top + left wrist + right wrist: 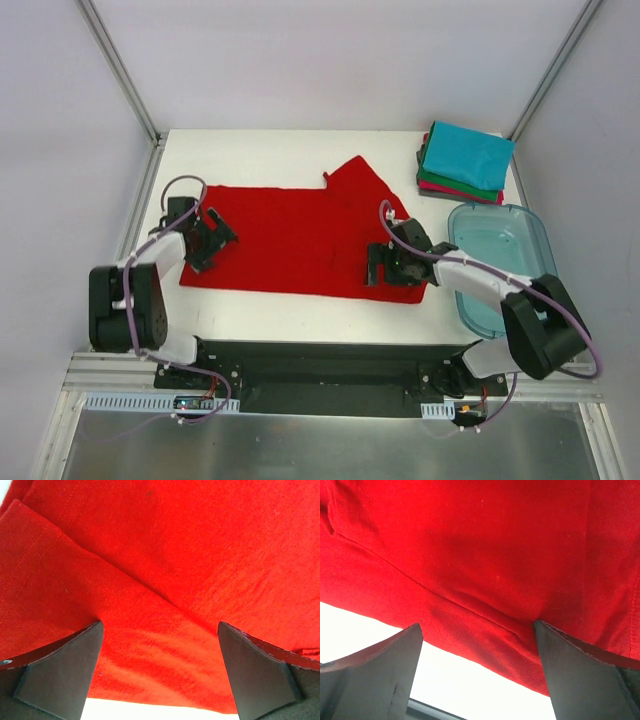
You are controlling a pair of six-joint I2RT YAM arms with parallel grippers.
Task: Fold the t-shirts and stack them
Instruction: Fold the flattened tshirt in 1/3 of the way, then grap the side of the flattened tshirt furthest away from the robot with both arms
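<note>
I've got the red t-shirt [300, 240] laid out flat across the middle of the white table [300, 150], long side running left to right, one sleeve poking toward the far edge on the right. On the left wrist view the red t-shirt [175, 555] fills the picture, a folded-over edge running diagonally across it. The left gripper [210, 240] sits over the shirt's left end, and from its own camera the left gripper [160, 624] has its jaws spread wide with nothing pinched. The right gripper [392, 262] is at the near right corner, and up close the right gripper [478, 624] is spread wide too, the shirt's [470, 540] near hem lying between the fingers with white table showing below it. At the far right corner sits the stack of folded shirts: teal [468, 153] on top, green [440, 181] under it, crimson-pink [455, 192] at the bottom. Just nearer than the stack sits the clear bluish tub [505, 245], beside the right arm.
</note>
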